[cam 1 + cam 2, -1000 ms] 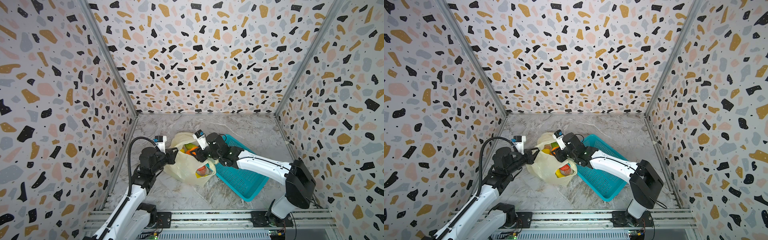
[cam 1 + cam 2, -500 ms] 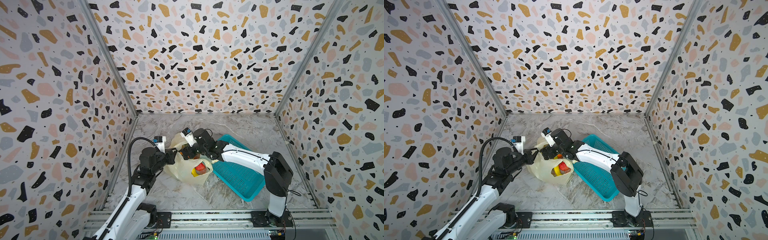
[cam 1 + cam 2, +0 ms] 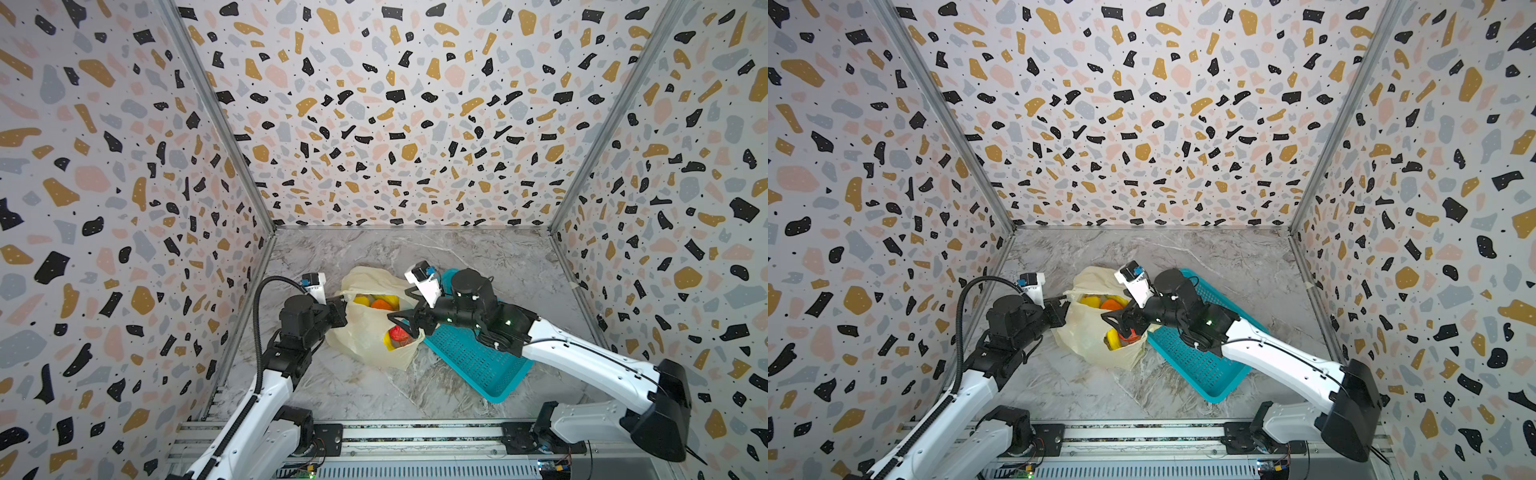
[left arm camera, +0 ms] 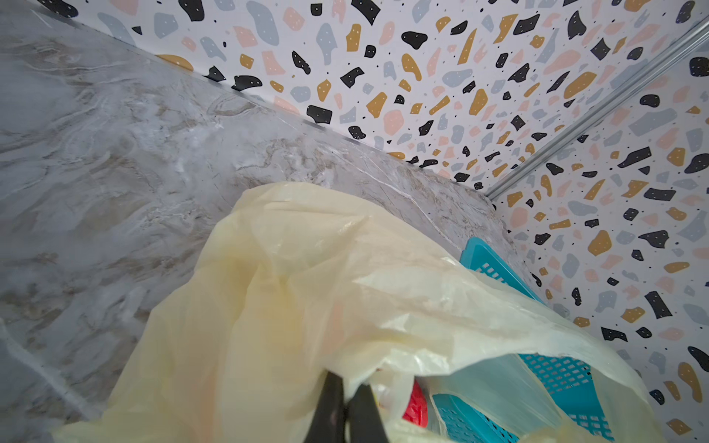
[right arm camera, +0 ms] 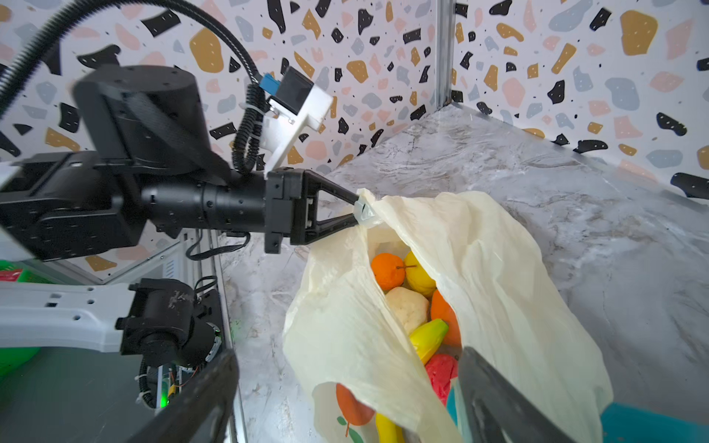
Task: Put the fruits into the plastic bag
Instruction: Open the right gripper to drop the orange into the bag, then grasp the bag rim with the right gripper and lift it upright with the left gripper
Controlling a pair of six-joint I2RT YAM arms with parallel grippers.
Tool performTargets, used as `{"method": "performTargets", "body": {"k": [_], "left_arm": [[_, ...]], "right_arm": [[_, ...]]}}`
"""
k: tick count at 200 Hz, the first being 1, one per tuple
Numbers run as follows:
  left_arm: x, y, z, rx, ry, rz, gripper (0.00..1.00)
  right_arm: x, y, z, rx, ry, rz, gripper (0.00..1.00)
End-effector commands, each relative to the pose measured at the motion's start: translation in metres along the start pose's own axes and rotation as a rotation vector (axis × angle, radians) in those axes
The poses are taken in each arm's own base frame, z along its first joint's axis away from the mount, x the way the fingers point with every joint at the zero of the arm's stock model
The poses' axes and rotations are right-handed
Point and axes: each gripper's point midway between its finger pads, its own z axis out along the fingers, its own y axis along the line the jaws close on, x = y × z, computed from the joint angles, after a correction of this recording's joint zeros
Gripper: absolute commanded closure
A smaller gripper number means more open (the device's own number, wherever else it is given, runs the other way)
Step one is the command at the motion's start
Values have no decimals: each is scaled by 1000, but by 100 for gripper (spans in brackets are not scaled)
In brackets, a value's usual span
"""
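The pale-yellow plastic bag [image 3: 365, 332] [image 3: 1084, 332] [image 4: 307, 287] [image 5: 479, 268] lies on the marble floor with its mouth held open. Inside it are the fruits [image 3: 376, 301] [image 3: 1105, 301]: an orange [image 5: 387, 270], a yellow one [image 5: 420, 276], a cream one [image 5: 408, 308], a yellow banana shape [image 5: 427, 337] and a red one [image 5: 441, 374]. My left gripper [image 3: 344, 305] [image 3: 1065, 307] [image 4: 347, 383] [image 5: 358, 209] is shut on the bag's rim. My right gripper [image 3: 409, 322] [image 3: 1121, 324] [image 5: 345, 354] hangs open over the bag's basket side, gripping nothing.
A teal perforated basket [image 3: 469, 361] [image 3: 1200, 365] [image 4: 556, 368] [image 5: 652, 425] lies against the bag's right side, under my right arm. Patterned walls close in the floor on three sides, and a metal rail [image 3: 415, 432] runs along the front.
My right gripper's jaws have spread wide. That arm reached left over the bag's mouth, then drew back toward the basket. The left gripper has kept its hold and place.
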Motion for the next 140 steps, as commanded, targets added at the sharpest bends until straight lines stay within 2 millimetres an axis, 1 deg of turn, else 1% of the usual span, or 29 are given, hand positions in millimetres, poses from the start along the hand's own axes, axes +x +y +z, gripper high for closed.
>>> {"method": "performTargets", "body": {"k": [1, 18, 26, 28, 36, 40, 53, 69, 90, 127, 140], "left_arm": [[-10, -2, -2, -9, -32, -2, 100], [-10, -2, -3, -6, -32, 2, 100], [-10, -3, -3, -5, -33, 3, 100], [-10, -2, -3, -6, -33, 3, 100], [-10, -2, -2, -5, -33, 3, 100], [-10, -2, -2, -5, -32, 3, 100], [-9, -2, -2, -4, -31, 3, 100], [-7, -1, -2, -4, -28, 2, 100], [-7, -2, -1, -1, -27, 2, 100], [-9, -5, -2, 8, -26, 7, 100], [-10, -5, -3, 8, -29, 6, 100]], "right_arm": [[11, -6, -24, 64, -2, -24, 10], [24, -22, -42, 175, -11, -25, 10], [31, -28, -48, 210, -10, -29, 9], [32, -30, -49, 221, -10, -31, 7], [40, -36, -52, 250, 1, -36, 4], [44, -39, -52, 265, 9, -38, 0], [55, -49, -51, 314, 40, -37, 1], [66, -52, -41, 311, 81, -44, 1], [78, -57, -21, 303, 127, -40, 1], [84, -66, 13, 302, 152, -44, 1], [87, -67, 24, 286, 159, -41, 1]]}}
